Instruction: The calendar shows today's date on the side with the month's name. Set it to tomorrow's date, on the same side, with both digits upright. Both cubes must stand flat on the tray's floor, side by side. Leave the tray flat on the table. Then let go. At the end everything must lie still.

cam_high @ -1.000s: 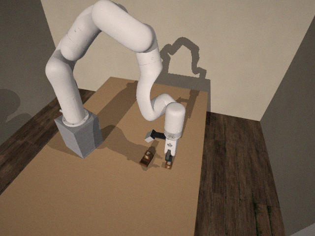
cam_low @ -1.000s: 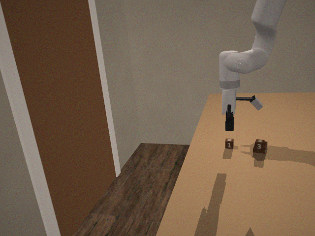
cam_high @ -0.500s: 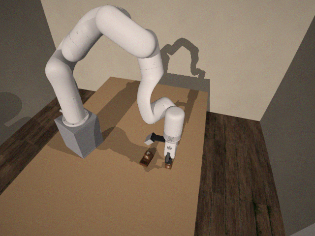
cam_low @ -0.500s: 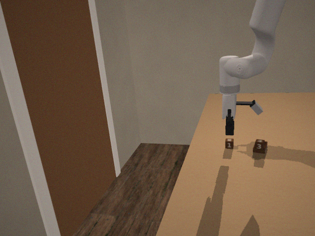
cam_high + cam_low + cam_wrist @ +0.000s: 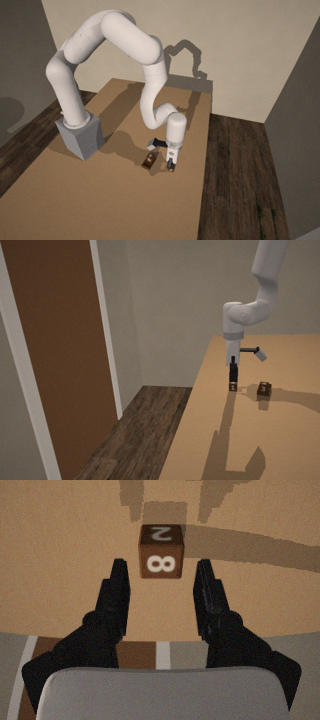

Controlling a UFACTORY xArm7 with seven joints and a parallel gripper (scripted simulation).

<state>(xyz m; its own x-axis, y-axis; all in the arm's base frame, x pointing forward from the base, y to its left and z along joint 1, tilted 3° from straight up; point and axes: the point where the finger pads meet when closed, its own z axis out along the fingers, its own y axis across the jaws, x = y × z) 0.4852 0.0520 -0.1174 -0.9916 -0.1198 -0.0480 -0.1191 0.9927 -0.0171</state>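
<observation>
Over the flat tan tabletop (image 5: 103,201) (image 5: 292,436) (image 5: 50,555), lower the black two-fingered gripper (image 5: 170,166) (image 5: 233,381) (image 5: 161,575), half open and empty, evenly astride the brown numbered cube (image 5: 170,170) (image 5: 232,387) (image 5: 161,555). Then close squarely, gently.

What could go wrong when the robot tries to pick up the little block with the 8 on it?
The open gripper might bump the loose cube if it comes down a bit crooked, because its fingers stand only a little wider than the cube.

The 8 lies sideways in the wrist view, so the cube could end up in the tray with a digit that isn't upright.
</observation>
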